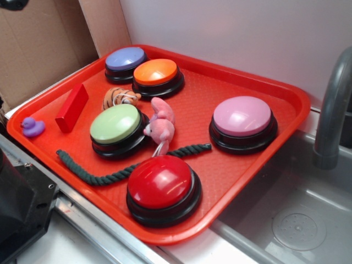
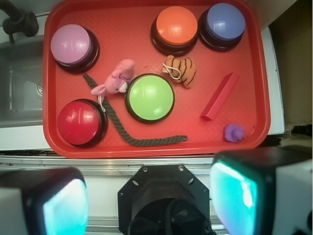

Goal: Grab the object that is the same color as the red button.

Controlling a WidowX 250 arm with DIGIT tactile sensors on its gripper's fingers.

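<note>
The small red block (image 1: 72, 108) lies flat on the left side of the red tray (image 1: 247, 170), near a purple duck. In the wrist view the block (image 2: 219, 96) lies at the right of the tray (image 2: 205, 132). The red button (image 1: 163, 187) stands at the tray's front edge and shows in the wrist view (image 2: 80, 123) at the lower left. My gripper (image 2: 149, 198) is open and empty. It is high above and set back from the tray's near edge, over the robot's black base. The gripper does not show in the exterior view.
On the tray stand a green button (image 1: 116, 129), orange button (image 1: 158, 76), blue button (image 1: 126, 62) and pink button (image 1: 243, 122), with a pink plush (image 1: 160, 125), tiger toy (image 1: 119, 98), dark rope (image 1: 110, 175) and purple duck (image 1: 33, 127). A sink (image 1: 297, 220) and faucet (image 1: 333, 110) are at right.
</note>
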